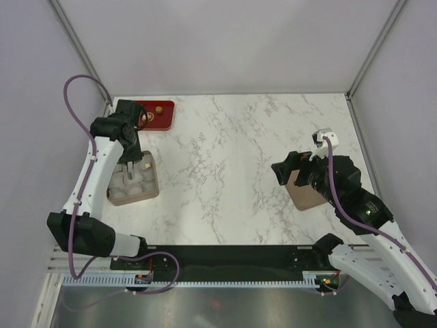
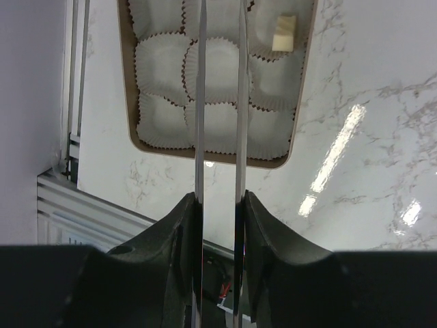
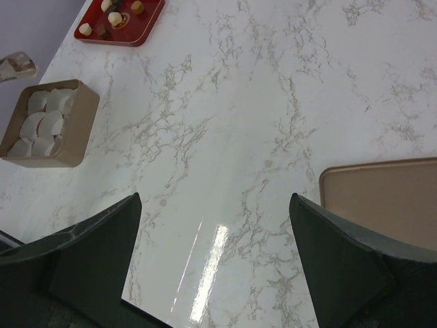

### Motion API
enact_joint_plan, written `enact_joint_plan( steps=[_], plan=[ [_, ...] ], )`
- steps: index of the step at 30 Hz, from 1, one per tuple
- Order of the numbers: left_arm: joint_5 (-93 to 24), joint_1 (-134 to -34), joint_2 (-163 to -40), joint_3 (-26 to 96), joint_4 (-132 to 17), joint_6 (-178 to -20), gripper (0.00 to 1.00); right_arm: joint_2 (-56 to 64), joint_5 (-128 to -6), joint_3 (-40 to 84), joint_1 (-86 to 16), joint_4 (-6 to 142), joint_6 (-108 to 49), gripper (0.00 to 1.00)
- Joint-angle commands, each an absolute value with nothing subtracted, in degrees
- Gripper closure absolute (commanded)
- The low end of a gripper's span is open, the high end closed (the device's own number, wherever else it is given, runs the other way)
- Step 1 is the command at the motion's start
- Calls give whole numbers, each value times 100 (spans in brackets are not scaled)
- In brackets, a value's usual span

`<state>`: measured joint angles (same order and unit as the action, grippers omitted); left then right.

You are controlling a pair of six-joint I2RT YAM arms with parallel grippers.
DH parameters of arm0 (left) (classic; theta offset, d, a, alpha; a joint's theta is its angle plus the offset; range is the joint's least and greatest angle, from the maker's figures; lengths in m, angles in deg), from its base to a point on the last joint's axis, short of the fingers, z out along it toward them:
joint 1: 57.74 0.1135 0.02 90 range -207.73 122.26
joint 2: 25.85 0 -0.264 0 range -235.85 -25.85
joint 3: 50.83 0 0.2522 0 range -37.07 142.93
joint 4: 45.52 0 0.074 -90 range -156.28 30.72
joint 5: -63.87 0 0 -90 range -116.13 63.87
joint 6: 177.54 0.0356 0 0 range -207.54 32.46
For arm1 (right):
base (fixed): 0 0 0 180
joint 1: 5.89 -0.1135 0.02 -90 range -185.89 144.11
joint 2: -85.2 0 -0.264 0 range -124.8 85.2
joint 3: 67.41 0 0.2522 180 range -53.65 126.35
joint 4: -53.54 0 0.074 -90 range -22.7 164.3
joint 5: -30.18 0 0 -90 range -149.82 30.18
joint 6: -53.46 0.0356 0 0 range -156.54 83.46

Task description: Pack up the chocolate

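The tan box point(image 3: 44, 158) holds white paper cups point(image 2: 164, 61). One cup, upper right in the left wrist view, has a cream-white piece point(image 2: 285, 34), long axis roughly up-down. Other chocolate point(image 3: 85, 29) lies on the red tray point(image 3: 147, 24), upper left. The left gripper point(image 1: 130, 161) hangs over the box, its fingers narrowly apart and tips unseen, so I cannot tell whether it pinches anything. The right gripper point(image 3: 213, 198) is spread wide near the lid point(image 3: 382, 198).

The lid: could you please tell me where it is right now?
In the top view, the lid lies flat on the table's right side, partly under the open right gripper.
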<state>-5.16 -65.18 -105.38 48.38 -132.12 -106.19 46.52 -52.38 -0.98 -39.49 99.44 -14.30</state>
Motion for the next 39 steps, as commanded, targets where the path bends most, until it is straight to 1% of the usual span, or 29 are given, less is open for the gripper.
enact_joint_plan(
  steps=[1, 14, 25, 38, 39],
  plan=[
    [-196, -6450, -10390, 4529, -13180, -10889, 64, 4749, -5376, 181, -3973, 9929, -1456, 2],
    [-345, -6389, -10618, 4045, -12582, -10951, 63, 4907, -5034, 260, -3973, 10149, -1579, 2],
    [-345, -6380, -10847, 3799, -12582, -10951, 63, 5092, -4682, 427, -3973, 10422, -1685, 2],
    [-345, -6380, -11102, 3773, -12582, -10951, 63, 5039, -4612, 480, -3973, 10492, -1702, 2],
    [3, -6380, -11119, 3781, -12190, -10968, 57, 5065, -4559, 489, -3973, 10501, -1694, 2]
  ],
)
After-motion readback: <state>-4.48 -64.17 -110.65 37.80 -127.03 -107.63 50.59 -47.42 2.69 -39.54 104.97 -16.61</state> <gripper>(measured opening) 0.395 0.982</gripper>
